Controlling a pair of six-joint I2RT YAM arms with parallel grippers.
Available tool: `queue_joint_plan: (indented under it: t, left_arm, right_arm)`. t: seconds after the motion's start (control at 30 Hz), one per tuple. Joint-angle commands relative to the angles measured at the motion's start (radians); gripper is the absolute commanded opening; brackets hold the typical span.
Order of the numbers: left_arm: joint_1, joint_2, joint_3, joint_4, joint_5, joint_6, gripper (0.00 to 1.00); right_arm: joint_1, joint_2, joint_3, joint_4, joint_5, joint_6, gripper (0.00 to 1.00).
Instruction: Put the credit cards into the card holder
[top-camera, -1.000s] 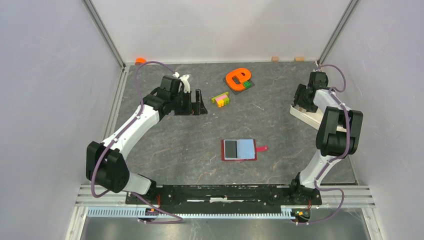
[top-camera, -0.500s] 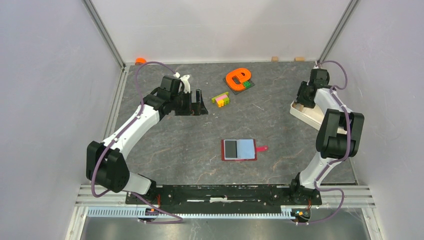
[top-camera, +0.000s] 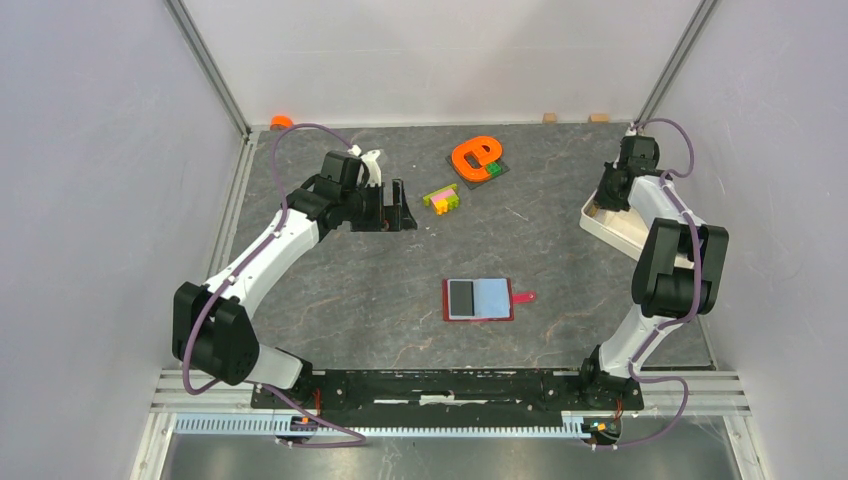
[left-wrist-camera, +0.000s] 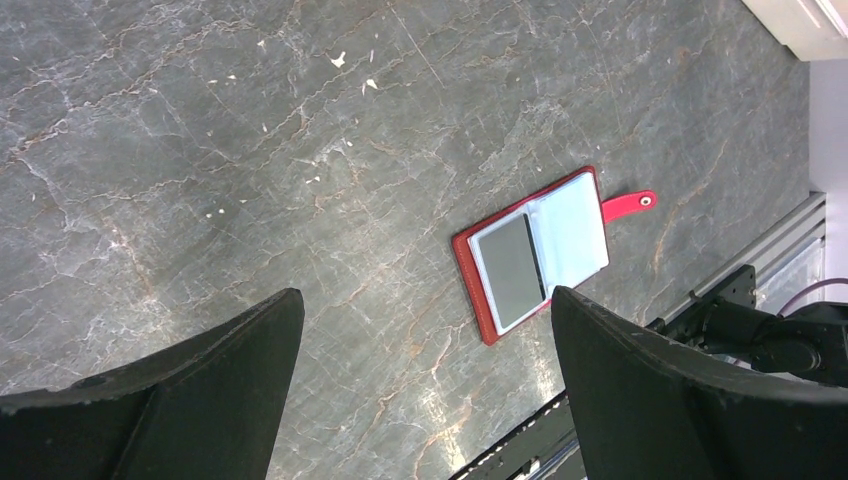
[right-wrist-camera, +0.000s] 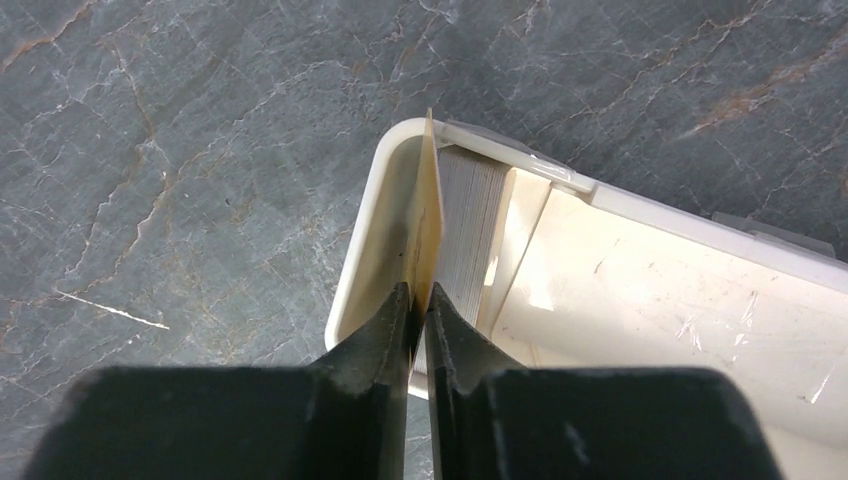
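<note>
**Top external view.** The work surface (top-camera: 350, 290) is dark grey marbled stone, enclosed by pale walls (top-camera: 90, 200). The card holder (top-camera: 478, 299) lies open at frame centre, with its snap tab (top-camera: 523, 296) pointing right. A white tray (top-camera: 628, 234) sits at the right edge. Toy bricks (top-camera: 441, 198) and an orange looped object (top-camera: 474, 156) lie at upper centre. The left gripper (top-camera: 400, 205) hangs just left of the bricks.

**Left wrist view.** The fingers (left-wrist-camera: 170, 400) stand wide apart at the lower corners: released, grasping no object. The card holder lies flat at centre right, with a dark panel in its left half and a light-blue pocket in its right half.

**Right wrist view.** The right gripper (right-wrist-camera: 421, 300) is clenched on one tan credit card (right-wrist-camera: 431, 220). The card stands on edge at the tray's rounded end. It is just beside a stack of cards (right-wrist-camera: 470, 215), also on edge, in the same compartment.
</note>
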Motion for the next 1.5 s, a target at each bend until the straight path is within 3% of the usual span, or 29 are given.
queue_joint_plan:
  t: [0.0, 0.13, 0.4, 0.73, 0.87, 1.0, 1.13, 1.33, 1.47]
  left_arm:
    - [0.003, 0.005, -0.010, 0.027, 0.029, 0.014, 0.99]
    - [0.003, 0.000, -0.016, 0.027, 0.021, 0.015, 0.99]
    - [0.002, -0.029, -0.041, 0.069, 0.049, 0.017, 0.98]
    - [-0.022, -0.125, -0.102, 0.179, 0.158, 0.037, 0.97]
    - [-0.068, -0.182, -0.182, 0.343, 0.262, -0.085, 0.97]
    - [-0.155, -0.259, -0.258, 0.533, 0.319, -0.248, 0.97]
    - [-0.235, -0.322, -0.296, 0.646, 0.299, -0.330, 0.97]
    - [-0.256, -0.352, -0.384, 0.757, 0.287, -0.454, 0.98]
    - [-0.262, -0.362, -0.410, 0.835, 0.301, -0.518, 0.94]
  right_arm:
    - [-0.001, -0.003, 0.048, 0.038, -0.029, -0.008, 0.10]
    - [0.000, -0.048, 0.037, 0.057, -0.029, 0.006, 0.00]
    - [-0.001, -0.200, 0.042, 0.021, -0.029, 0.026, 0.00]
    - [0.107, -0.529, -0.182, -0.005, -0.333, 0.032, 0.00]
    - [0.237, -0.638, -0.316, 0.043, -0.525, 0.076, 0.00]
    - [0.406, -0.730, -0.440, 0.184, -0.703, 0.183, 0.00]
    - [0.523, -0.817, -0.539, 0.399, -0.781, 0.344, 0.00]
    - [0.644, -0.865, -0.573, 0.616, -0.849, 0.473, 0.00]
    - [0.693, -0.851, -0.557, 0.650, -0.885, 0.487, 0.00]
